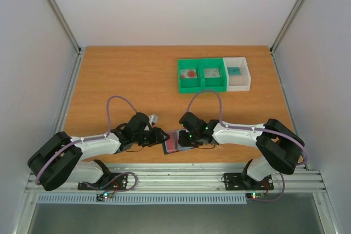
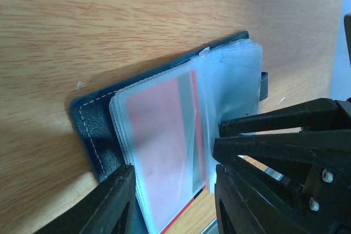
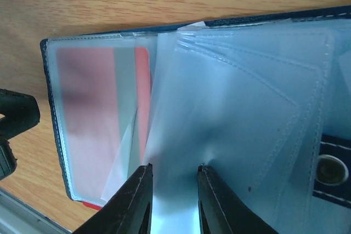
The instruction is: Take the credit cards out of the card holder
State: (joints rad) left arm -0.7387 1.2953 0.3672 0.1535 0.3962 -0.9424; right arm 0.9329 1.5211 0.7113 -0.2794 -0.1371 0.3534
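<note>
The dark navy card holder [image 1: 173, 143] lies open on the table between my two grippers. Its clear plastic sleeves are fanned out. A red and pink credit card [image 2: 162, 135] sits inside the top left sleeve, also in the right wrist view [image 3: 90, 119]. My left gripper [image 2: 174, 175] is open, its fingers either side of that sleeve's lower edge. My right gripper [image 3: 174, 167] is open a little, its fingertips [image 3: 143, 175] pressing down on the right-hand sleeves [image 3: 247, 108], which pucker under them. The right gripper's black fingers [image 2: 279, 130] show in the left wrist view.
A green two-compartment bin [image 1: 202, 87] and a white bin [image 1: 239, 85] stand at the back right, each compartment with a card in it. The holder's snap tab [image 3: 330, 171] is at its right end. The table's front edge and metal rail [image 1: 175, 176] lie just below the holder.
</note>
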